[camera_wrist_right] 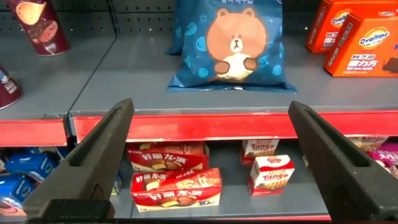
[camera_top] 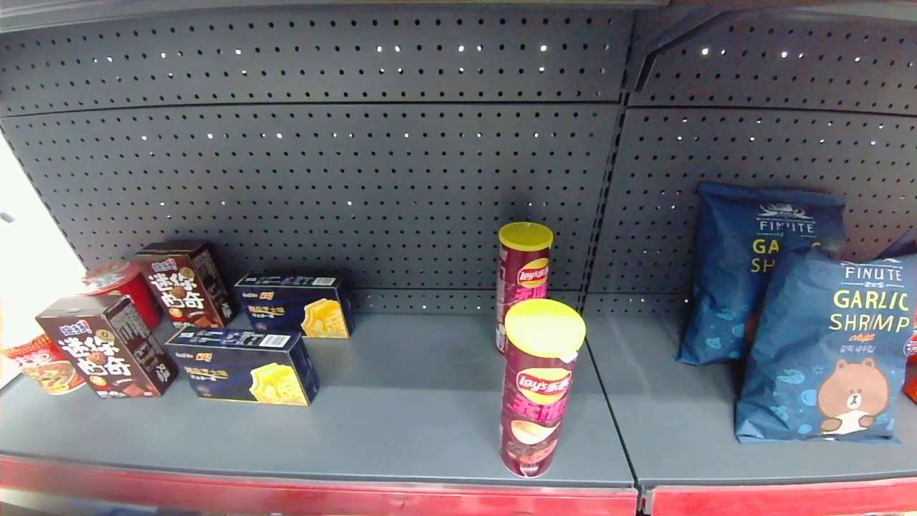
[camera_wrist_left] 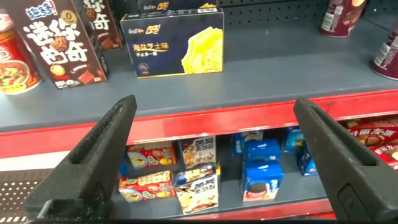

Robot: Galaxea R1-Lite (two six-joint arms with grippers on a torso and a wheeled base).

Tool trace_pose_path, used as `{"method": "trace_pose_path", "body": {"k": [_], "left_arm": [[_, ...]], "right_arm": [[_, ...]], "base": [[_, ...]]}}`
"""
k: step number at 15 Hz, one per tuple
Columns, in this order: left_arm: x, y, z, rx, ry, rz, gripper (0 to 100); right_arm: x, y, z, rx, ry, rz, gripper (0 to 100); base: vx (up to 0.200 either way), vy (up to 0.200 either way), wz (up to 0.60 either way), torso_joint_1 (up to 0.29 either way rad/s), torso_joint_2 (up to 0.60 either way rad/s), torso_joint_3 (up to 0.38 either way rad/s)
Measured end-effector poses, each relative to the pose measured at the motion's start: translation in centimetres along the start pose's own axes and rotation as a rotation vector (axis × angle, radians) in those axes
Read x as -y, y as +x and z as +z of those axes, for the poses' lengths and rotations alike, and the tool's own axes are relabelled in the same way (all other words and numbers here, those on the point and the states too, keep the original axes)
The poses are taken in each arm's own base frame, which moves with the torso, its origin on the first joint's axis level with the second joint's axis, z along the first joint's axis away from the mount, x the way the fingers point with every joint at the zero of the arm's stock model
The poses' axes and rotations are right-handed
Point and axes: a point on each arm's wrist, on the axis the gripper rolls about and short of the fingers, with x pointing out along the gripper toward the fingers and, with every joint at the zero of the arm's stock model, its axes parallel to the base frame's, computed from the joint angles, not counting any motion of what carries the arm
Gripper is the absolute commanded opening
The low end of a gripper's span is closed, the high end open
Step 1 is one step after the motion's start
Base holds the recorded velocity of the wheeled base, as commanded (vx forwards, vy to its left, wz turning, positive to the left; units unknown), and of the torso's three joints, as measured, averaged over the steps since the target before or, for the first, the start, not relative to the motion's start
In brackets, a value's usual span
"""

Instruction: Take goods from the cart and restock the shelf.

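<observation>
Two maroon chip cans with yellow lids stand on the grey shelf (camera_top: 401, 408), one at the front (camera_top: 536, 387) and one behind it (camera_top: 523, 276). Dark blue snack boxes (camera_top: 247, 365) lie left of them, and one of these boxes (camera_wrist_left: 179, 42) also appears in the left wrist view. My left gripper (camera_wrist_left: 214, 155) hangs open in front of the shelf's red edge (camera_wrist_left: 205, 118), holding nothing. My right gripper (camera_wrist_right: 211, 155) is open too, empty, facing the bear-print blue chip bag (camera_wrist_right: 231, 43).
Brown cookie boxes (camera_top: 107, 344) and red noodle cups (camera_top: 39, 362) stand at the shelf's left end. Blue garlic shrimp bags (camera_top: 824, 344) lean at the right, orange boxes (camera_wrist_right: 360, 37) beyond them. A lower shelf holds small snack boxes (camera_wrist_right: 177, 186).
</observation>
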Motion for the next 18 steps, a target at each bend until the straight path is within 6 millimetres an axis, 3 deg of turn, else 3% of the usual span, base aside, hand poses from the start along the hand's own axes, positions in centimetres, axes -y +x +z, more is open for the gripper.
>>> {"method": "trace_pose_path", "body": {"k": [18], "left_arm": [[-0.07,0.01,0.00,-0.001,-0.022,0.030,100]], "right_arm": [[-0.01,0.01,-0.01,-0.001,-0.003,0.003,100]], "base": [[0.000,-0.011,-0.03,0.000,0.00,0.001]]}}
